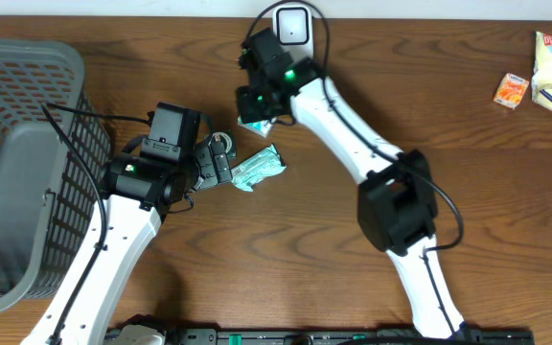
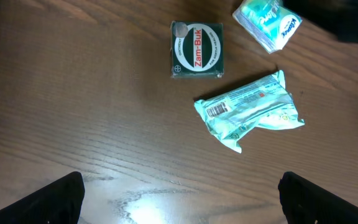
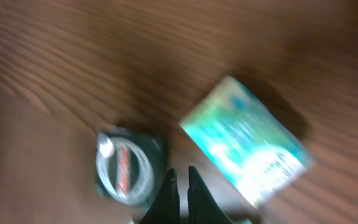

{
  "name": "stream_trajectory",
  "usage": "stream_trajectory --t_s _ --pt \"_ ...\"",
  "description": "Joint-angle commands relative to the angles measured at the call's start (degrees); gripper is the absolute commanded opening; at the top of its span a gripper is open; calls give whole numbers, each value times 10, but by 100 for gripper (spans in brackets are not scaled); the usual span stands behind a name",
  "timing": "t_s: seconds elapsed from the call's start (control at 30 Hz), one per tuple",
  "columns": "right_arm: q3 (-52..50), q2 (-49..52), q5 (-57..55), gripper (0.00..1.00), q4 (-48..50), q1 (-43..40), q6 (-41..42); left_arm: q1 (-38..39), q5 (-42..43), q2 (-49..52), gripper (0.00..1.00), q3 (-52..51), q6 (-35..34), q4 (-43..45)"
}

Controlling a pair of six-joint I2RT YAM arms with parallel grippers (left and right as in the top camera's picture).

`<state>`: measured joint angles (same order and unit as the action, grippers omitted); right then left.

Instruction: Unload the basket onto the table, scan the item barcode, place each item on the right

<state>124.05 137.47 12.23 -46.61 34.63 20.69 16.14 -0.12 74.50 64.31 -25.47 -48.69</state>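
Mid-table (image 1: 305, 249), teal packet (image 2: 250, 112) barcode-up, left end effector (image 2: 182, 200) gaping, right end effector (image 3: 180, 186) closed empty

Only one legible brand: "Zam-Buk".
Stands in red letters across the round white label of the dark green box (image 2: 196, 50), upper middle of the left wrist view. Shows a barcode at the left end of the mint-green packet (image 2: 248, 111) just below, other print there too small to read. Lettering on the teal pack (image 2: 267, 22), upper right, not readable; right wrist view too blurred.
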Motion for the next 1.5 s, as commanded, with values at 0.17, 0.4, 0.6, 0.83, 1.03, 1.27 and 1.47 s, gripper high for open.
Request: stream_trajectory --t_s 0.17,0.4,0.6,0.83,1.03,1.27,1.47 --pt "-5 47 -17 1 122 20 29 -1 -1 -1 98 7 -1 -1" --pt "-5 69 -125 1 113 23 28 -1 -1 -1 98 7 -1 -1" --pt "-5 70 -132 1 63 21 2 -1 -1 -1 97 7 -1 -1" --pt "-4 61 -207 1 -53 21 -40 -1 -1 -1 98 7 -1 -1" --pt "-4 22 -278 1 -130 14 -74 -1 -1 -1 98 7 -1 -1" --pt "-4 -32 -219 7 -201 9 -105 -1 -1 -1 98 7 -1 -1" --pt "-8 -26 -165 3 -211 11 -107 -1 -1 -1 97 7 -1 -1"
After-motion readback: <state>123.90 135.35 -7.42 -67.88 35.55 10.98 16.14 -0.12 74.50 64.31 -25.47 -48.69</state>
